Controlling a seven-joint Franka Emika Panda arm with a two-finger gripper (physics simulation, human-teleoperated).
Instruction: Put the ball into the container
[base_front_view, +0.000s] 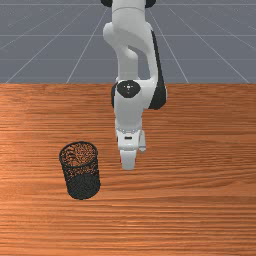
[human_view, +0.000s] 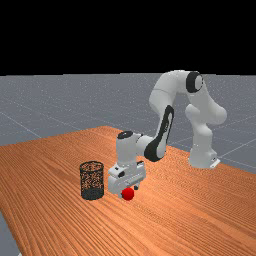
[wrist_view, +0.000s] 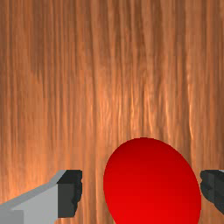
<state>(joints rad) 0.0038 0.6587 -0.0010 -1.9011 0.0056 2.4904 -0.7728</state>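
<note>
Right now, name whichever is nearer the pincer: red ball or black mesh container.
The red ball, between the open fingers; the mesh container stands apart.

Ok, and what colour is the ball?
The ball is plain red, with no pattern visible; it shows best in the wrist view.

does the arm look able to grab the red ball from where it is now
Probably yes: the open fingers stand on either side of the red ball, with nothing else between them. It sits much nearer one finger, so closing might push it sideways first.
</note>
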